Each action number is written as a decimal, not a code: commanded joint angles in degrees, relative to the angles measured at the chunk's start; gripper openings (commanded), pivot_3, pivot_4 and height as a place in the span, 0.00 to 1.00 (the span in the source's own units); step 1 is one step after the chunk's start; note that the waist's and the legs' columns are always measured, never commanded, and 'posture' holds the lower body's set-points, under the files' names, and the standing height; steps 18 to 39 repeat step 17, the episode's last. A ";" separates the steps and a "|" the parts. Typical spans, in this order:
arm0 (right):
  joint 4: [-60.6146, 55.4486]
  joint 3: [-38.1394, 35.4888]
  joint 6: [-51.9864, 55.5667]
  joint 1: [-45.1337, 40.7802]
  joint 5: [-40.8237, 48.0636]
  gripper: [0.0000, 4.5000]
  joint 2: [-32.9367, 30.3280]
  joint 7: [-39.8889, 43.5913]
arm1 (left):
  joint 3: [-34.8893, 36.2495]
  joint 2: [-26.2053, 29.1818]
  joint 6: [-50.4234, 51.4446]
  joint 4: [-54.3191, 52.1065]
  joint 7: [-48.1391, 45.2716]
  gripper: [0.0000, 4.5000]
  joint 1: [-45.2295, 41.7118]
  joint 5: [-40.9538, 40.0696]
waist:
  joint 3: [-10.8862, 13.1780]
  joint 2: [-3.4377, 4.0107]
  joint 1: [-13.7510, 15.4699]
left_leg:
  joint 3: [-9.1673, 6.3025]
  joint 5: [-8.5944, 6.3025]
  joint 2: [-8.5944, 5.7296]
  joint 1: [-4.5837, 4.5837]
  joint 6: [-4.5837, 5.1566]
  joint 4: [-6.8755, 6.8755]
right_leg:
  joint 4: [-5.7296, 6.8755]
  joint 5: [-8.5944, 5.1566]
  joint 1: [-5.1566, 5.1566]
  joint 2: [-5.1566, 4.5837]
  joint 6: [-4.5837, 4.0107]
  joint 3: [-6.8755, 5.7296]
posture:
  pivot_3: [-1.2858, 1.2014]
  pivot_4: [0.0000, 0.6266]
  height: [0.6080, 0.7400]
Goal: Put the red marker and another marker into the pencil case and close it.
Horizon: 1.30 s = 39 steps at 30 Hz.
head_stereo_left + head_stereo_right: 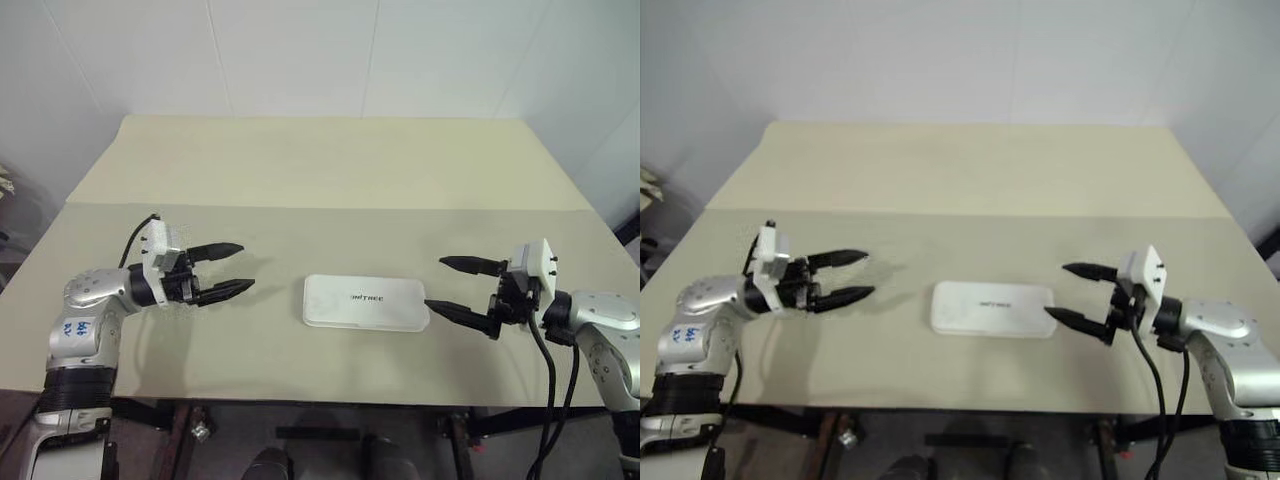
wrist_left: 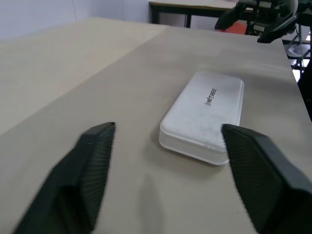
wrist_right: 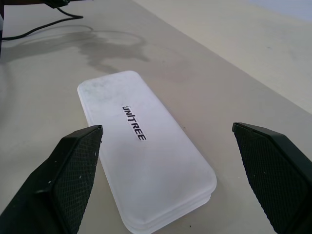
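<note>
White and closed, the pencil case point(image 1: 365, 302) lies flat on the beige table point(image 1: 330, 180), near its front edge and about midway between the two arms, its long sides running left to right. The lid is shut, so whatever lies inside is hidden; the small black lettering on the lid reads clearly in the right wrist view.

To its left, the left gripper point(image 1: 231, 268) hovers a little apart from the case's left end, its black fingers point(image 2: 90, 165) spread wide and pinching nothing. To its right, the right gripper point(image 1: 452, 285) sits closer, fingers point(image 3: 73, 165) likewise spread and empty; the lower fingertip comes just beside the case's right end, and whether it touches is hard to tell.

Farther back, a seam crosses the table from left to right before a pale wall point(image 1: 300, 50).
</note>
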 commanded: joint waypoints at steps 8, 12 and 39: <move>7.14 -1.43 -4.71 -4.83 -1.68 1.00 -3.09 5.39 | 0.74 1.65 3.27 -8.98 4.02 0.99 2.71 -3.05 | 0.00 0.00 -0.13 | 0.05 0.00 0.00 0.02 -0.01 0.01 | 0.01 0.00 0.00 0.00 -0.01 0.01 | 0.52 0.24 1.00; 11.21 -0.82 -6.97 -7.13 -3.55 1.00 -4.03 7.10 | 0.08 2.79 4.14 -9.13 2.69 0.99 2.33 -3.46 | 0.00 0.00 -0.16 | 0.05 0.00 0.02 0.02 -0.01 -0.02 | 0.00 -0.01 -0.01 0.03 -0.02 0.01 | 0.52 0.24 1.00; 13.16 0.20 -8.16 -9.06 -5.15 1.00 -2.77 6.93 | -0.02 3.54 3.64 -7.71 1.97 0.99 1.65 -2.97 | 0.00 0.00 -0.22 | 0.07 0.00 0.02 0.02 -0.01 -0.03 | 0.00 -0.01 -0.02 0.02 -0.02 0.01 | 0.52 0.24 1.00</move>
